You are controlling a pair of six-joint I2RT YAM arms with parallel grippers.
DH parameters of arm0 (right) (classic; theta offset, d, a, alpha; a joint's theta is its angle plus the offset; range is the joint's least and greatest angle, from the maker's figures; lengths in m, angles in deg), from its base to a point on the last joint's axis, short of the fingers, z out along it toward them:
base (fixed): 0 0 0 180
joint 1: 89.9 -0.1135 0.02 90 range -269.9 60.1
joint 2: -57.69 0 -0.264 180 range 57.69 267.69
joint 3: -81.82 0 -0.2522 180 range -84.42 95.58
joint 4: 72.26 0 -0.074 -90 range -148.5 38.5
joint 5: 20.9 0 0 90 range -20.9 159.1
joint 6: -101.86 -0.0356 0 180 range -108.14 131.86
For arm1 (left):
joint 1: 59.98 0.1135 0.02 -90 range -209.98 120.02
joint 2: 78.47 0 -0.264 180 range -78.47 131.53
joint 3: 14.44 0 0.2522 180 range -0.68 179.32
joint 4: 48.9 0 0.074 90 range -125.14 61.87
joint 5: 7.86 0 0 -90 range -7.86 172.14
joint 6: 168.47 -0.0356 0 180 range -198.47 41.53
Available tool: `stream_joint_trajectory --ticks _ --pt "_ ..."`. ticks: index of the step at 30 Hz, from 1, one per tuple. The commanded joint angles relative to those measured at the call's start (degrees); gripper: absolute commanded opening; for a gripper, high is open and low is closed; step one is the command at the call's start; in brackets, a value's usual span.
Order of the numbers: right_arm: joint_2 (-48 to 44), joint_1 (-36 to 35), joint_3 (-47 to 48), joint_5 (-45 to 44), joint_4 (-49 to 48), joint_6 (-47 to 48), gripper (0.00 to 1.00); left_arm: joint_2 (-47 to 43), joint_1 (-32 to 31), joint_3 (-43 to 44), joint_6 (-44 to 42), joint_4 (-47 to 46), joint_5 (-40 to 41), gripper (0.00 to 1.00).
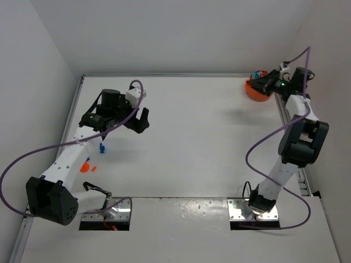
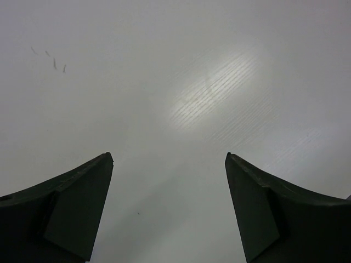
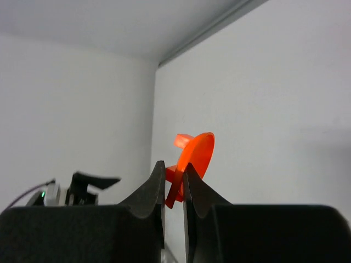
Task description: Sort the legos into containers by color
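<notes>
White bench [image 2: 175,82] is seen between the widely spread left fingers [image 2: 71,203]; an orange lego [image 3: 200,153] is pinched between the right fingers [image 3: 148,197].

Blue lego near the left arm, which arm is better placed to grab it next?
Left. The left gripper is open with nothing between its fingers and hangs close to the blue lego. The right gripper is far across the table, shut on an orange lego.

Open table [image 1: 192,137] centre; legos [image 1: 102,148] beside left arm [image 1: 68,159], orange tub [image 1: 255,94] near right wall [image 1: 329,55].
</notes>
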Motion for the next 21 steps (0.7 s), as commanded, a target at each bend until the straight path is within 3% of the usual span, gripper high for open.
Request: stream_joint_trajectory --ticks 1,6,8,21 --pt "-3.06 2.68 2.83 -9.75 4.58 3.46 0.0 -0.9 1.58 3.04 2.26 -1.7 -2.86 0.9" --pt "0.54 4.35 8.72 -19.07 11.8 9.88 0.0 -0.9 2.11 3.04 2.26 -2.23 -3.57 0.9" --pt "0.54 5.67 8.19 -21.1 7.61 6.74 0.0 -0.37 2.64 3.04 2.26 -2.23 -3.57 0.9" --pt "7.39 5.67 15.92 -39.91 8.29 -0.13 0.0 1.83 2.64 3.57 2.79 -2.23 -4.62 0.9"
